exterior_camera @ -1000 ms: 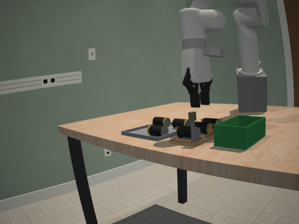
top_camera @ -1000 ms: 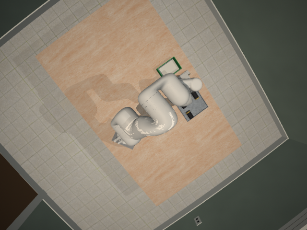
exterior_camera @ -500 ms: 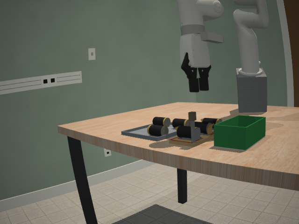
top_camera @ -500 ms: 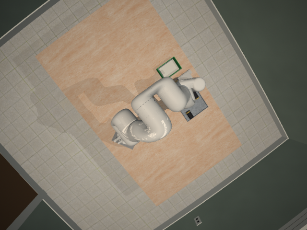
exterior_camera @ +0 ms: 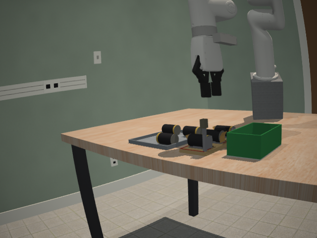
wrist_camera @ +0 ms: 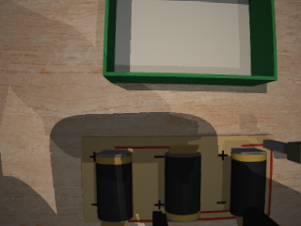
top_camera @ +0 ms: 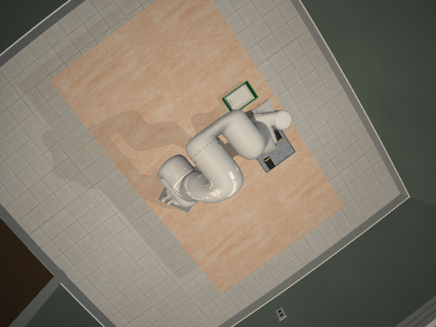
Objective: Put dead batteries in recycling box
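above the batteries (exterior_camera: 195,140) (wrist_camera: 182,184), the pincer (exterior_camera: 211,89) hangs part-open.

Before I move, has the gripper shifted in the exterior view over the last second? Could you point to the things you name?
Yes, upward: the gripper (exterior_camera: 211,96) (wrist_camera: 210,220) had its fingertips near the foot of the grey pedestal (exterior_camera: 267,112) (top_camera: 187,209); now they hang level with its middle.
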Available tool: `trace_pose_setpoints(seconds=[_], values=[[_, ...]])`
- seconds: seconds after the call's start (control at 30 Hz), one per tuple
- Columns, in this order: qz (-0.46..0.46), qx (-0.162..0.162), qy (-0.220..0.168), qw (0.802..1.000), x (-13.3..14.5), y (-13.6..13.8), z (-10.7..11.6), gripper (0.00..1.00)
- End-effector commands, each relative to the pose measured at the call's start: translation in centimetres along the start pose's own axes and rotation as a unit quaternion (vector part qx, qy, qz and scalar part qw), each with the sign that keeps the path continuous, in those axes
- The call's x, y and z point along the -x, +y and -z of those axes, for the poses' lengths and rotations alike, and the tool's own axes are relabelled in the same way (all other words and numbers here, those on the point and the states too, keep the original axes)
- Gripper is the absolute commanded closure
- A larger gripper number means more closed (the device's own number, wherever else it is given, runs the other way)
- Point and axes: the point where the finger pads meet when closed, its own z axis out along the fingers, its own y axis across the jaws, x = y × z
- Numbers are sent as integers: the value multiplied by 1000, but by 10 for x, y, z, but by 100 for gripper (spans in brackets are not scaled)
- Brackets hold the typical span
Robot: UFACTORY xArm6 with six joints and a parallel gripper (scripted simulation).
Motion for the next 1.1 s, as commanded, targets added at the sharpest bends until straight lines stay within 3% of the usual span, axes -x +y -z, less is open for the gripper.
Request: trace_pose_setpoints(seconds=[0.0, 0.4, 0.6, 1.07], values=[[0, 2, 0, 1000, 0, 2, 1, 49], [0, 2, 0, 1000, 0, 2, -3, 49], [0, 2, 0, 1000, 0, 2, -65, 49], [0, 2, 0, 1000, 0, 2, -68, 49]])
